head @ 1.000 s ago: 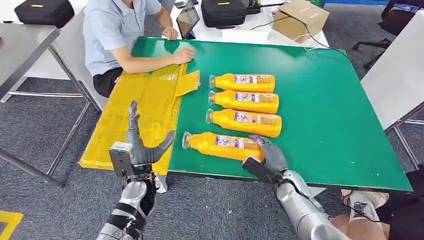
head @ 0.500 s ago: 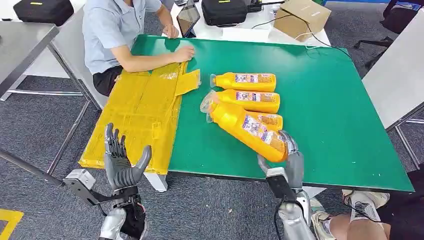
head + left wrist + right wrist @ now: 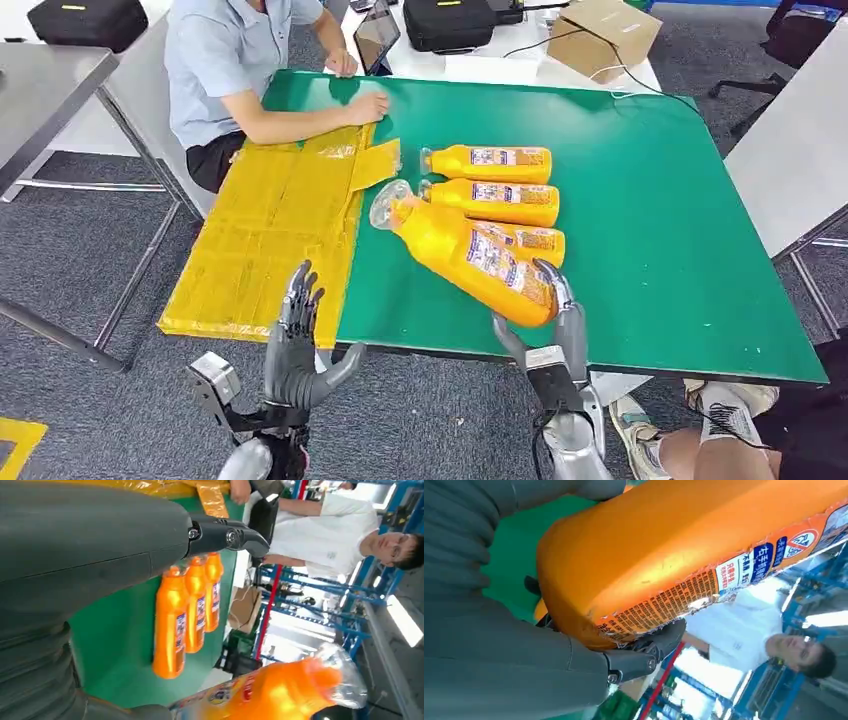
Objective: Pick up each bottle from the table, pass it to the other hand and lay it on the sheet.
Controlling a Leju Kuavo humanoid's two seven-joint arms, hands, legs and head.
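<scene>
Right hand (image 3: 545, 315) of mine grips the lifted bottle (image 3: 465, 255) by its base, neck now swung further toward the yellow sheet (image 3: 265, 235); left hand (image 3: 300, 345) has moved closer, fingers spread and empty, just short of it, so handover looms. Beyond, three bottles (image 3: 490, 185) lie on the counter (image 3: 660, 200).
</scene>
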